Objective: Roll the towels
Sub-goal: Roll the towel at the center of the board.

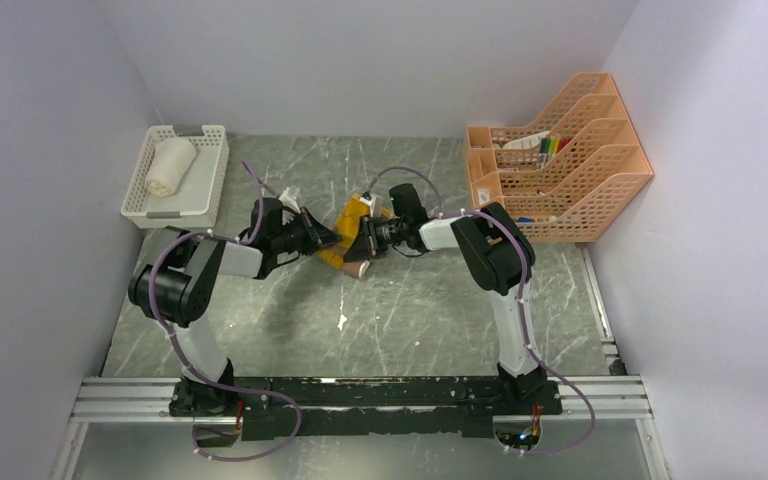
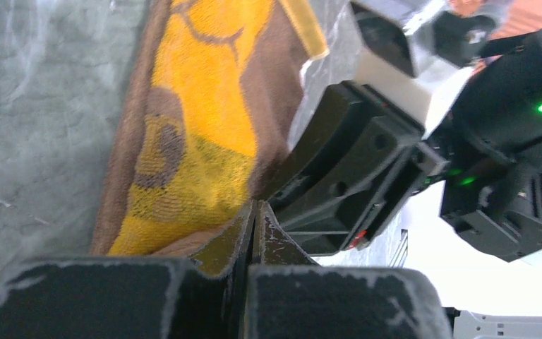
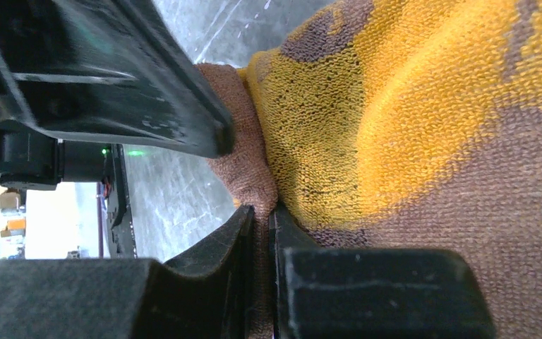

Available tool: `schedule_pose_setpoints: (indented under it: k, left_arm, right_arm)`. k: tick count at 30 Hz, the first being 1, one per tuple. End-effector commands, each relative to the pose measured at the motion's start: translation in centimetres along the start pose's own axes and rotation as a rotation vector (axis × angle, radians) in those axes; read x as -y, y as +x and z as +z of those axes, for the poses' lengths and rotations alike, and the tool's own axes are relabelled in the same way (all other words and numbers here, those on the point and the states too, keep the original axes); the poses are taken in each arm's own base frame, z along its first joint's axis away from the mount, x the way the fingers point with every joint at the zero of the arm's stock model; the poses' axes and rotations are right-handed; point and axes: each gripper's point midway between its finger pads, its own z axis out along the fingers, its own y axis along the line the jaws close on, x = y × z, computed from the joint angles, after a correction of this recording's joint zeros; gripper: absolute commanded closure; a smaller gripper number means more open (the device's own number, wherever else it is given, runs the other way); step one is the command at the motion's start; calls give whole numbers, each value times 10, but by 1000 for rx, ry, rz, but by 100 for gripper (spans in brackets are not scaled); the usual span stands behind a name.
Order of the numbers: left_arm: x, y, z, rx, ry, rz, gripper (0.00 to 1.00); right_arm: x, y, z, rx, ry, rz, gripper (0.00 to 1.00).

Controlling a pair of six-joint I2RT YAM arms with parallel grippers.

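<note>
Table (image 1: 410, 310) is the biggest thing, grey marbled top boxed in by white walls (image 1: 30, 200) on left, back and right, w/ a metal rail (image 1: 360, 398) along the near edge under both arm bases. Most bare room lies in front of the grippers, between them and the rail; less behind, toward the back wall. Orange rack (image 1: 560, 170) fills the far right corner, touching the right wall. White basket (image 1: 214, 170) sits far left against the left wall, w/ the cream towel (image 1: 170, 165) lying rolled inside it. Brown towel (image 1: 350, 235) is at table centre, bunched, mustard side showing, wedged between the two arms and well apart from basket and rack. R gripper (image 3: 265, 212) is clamped on a fold of that brown towel; brown cloth shows in the slit between its fingers. L gripper (image 2: 254, 212) has its fingers pressed together right at the towel's hem; can't tell if any cloth is nipped between them. Both grippers nearly touch, so little slack there. Top view: arms cover much of the towel and its outline is unclear. Wrist views are cut off close; only patches of weave show. Rack contents include coloured markers. A pale speck (image 1: 342, 322) lies on the bare top.
</note>
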Motion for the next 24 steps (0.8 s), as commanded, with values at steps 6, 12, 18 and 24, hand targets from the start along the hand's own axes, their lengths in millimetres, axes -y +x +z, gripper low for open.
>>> schedule_pose_setpoints:
  k: [6, 12, 18, 24]
  left_arm:
    - [-11, 10, 2, -11, -19, -3, 93]
    - [-27, 9, 5, 6, -76, 18, 93]
    - [-47, 9, 14, 18, -121, 26, 93]
    - [-57, 6, 21, 21, -153, 37, 93]
  right_arm:
    - [22, 15, 1, -41, 60, 29, 90]
    - [23, 15, 3, -42, 57, 36, 89]
    - [27, 11, -2, -49, 110, -8, 83]
    - [28, -19, -13, -35, 288, -185, 64]
